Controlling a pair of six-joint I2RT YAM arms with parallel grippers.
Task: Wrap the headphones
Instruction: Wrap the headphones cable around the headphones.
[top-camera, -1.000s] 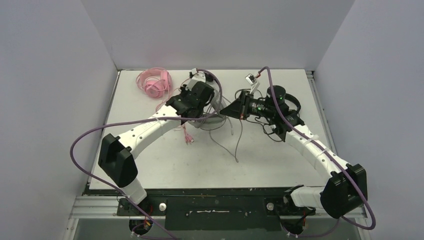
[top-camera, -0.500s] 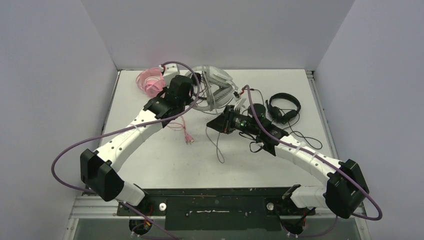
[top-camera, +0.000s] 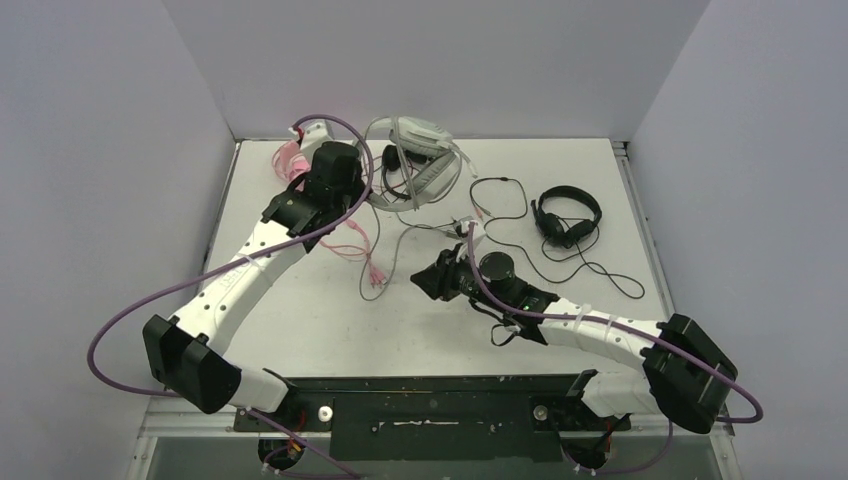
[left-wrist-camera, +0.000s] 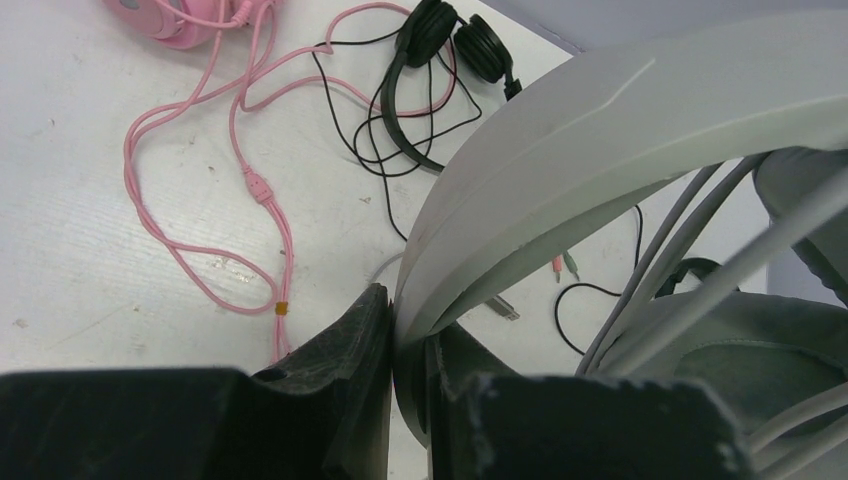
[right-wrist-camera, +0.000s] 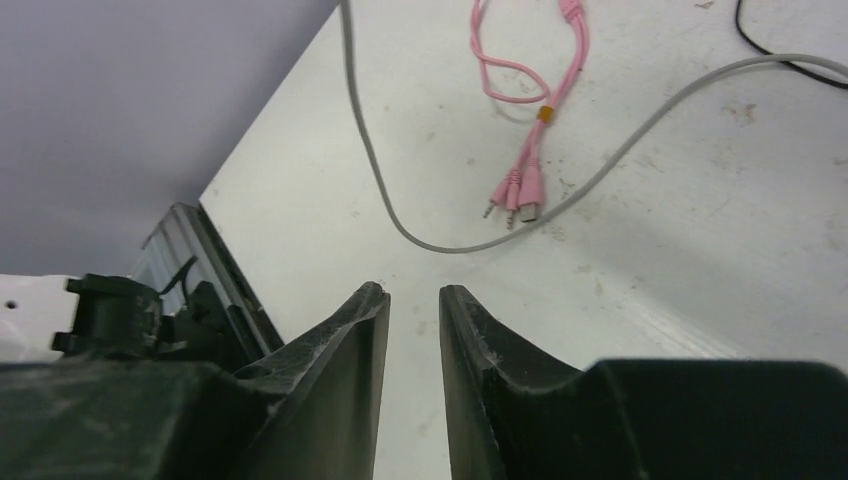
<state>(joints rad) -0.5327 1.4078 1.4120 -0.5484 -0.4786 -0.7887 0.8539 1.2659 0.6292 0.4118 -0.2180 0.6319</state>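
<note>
White tabletop (top-camera: 300, 320) fills the floor of a booth with plain pale lilac walls, and your two arms reach up into it from the bottom of the overhead frame.

Your left gripper (left-wrist-camera: 405, 320) sits at upper centre of the overhead frame, and its fingers are clamped on the broad headband of the white-grey headset (top-camera: 420, 165). In the left wrist view that band (left-wrist-camera: 600, 130) arches from between the two dark fingers up to the right edge, with the grey ear cups at lower right. The headset is held clear of the table. Its grey cable (top-camera: 395, 245) drops down and runs across the surface toward mid-frame.

Your right gripper (top-camera: 425, 280) is low over the middle of the table, pointing left. In the right wrist view its fingers (right-wrist-camera: 350, 340) stand a narrow gap apart with nothing between them. Ahead of them lie a curve of the grey cable and the pink plugs (right-wrist-camera: 520, 190).

You have the pink headset (top-camera: 292, 158) at upper left, partly hidden behind your left arm, and its pink cable (top-camera: 350, 245) loops down toward the centre. One black headset (top-camera: 567, 212) lies at upper right, its thin cord trailing toward the right edge. The left wrist view shows another black headset (left-wrist-camera: 450, 40) at top centre, lying over its tangled cord beside the pink cable.
</note>
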